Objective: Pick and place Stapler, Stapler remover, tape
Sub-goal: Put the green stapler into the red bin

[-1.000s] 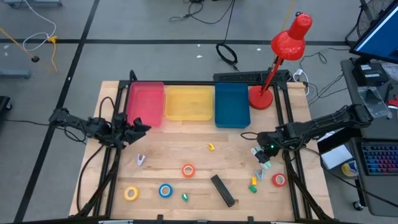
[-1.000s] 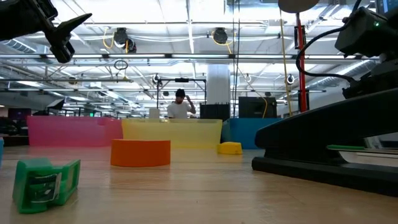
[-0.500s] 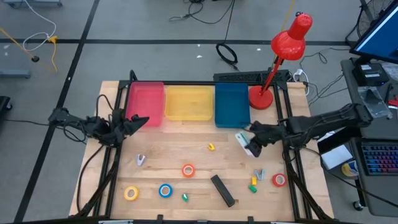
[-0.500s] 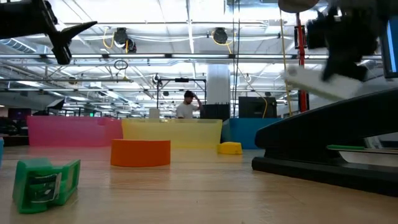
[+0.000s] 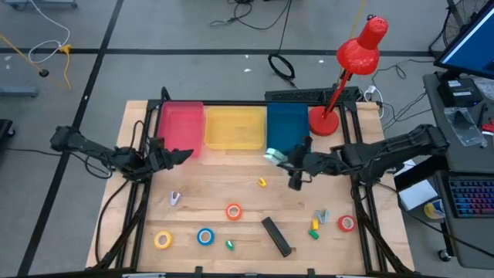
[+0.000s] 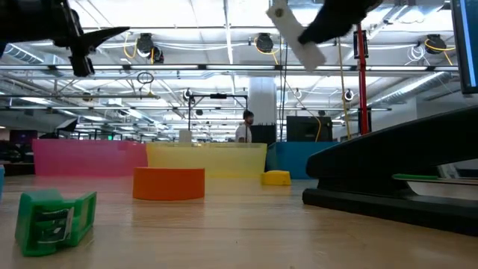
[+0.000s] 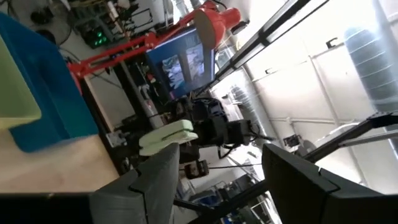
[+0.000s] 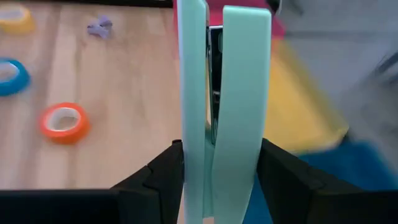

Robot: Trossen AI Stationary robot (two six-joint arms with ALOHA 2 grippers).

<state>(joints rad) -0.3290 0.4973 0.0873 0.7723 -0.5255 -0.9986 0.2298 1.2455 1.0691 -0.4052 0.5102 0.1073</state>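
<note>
My right gripper point(image 5: 292, 166) is shut on a pale mint-green stapler point(image 5: 275, 157) and holds it in the air at the near edge of the blue bin point(image 5: 288, 116). In the low view the stapler point(image 6: 297, 36) hangs high and tilted. My left gripper point(image 5: 184, 155) hovers open beside the pink bin point(image 5: 181, 123), holding nothing. On the table lie a black stapler point(image 5: 276, 235), orange tape point(image 5: 233, 211), blue tape point(image 5: 204, 236), yellow tape point(image 5: 162, 240), red tape point(image 5: 346, 223), and small staple removers: purple point(image 5: 175, 198), yellow point(image 5: 262, 182), green point(image 5: 229, 245). My right gripper pinches the mint stapler between its two fingers, one finger point(image 8: 155, 177) on the thin base and the other on the thick top arm point(image 8: 245, 155). It grips near one end, and the body runs forward along the fingers. The stapler is lifted clear of the table.
A yellow bin point(image 5: 235, 127) stands between the pink and blue ones along the far edge. A red desk lamp point(image 5: 343, 73) stands at the far right corner. More small removers point(image 5: 316, 222) lie near the red tape. Bare wood lies between the bins and the loose items.
My right gripper has risen from the table's near right and gone toward the far left, up to the blue bin, rolling its wrist as it went. The mint stapler has gone with it, lifted high and turned about. My left gripper has rolled a little in place.
</note>
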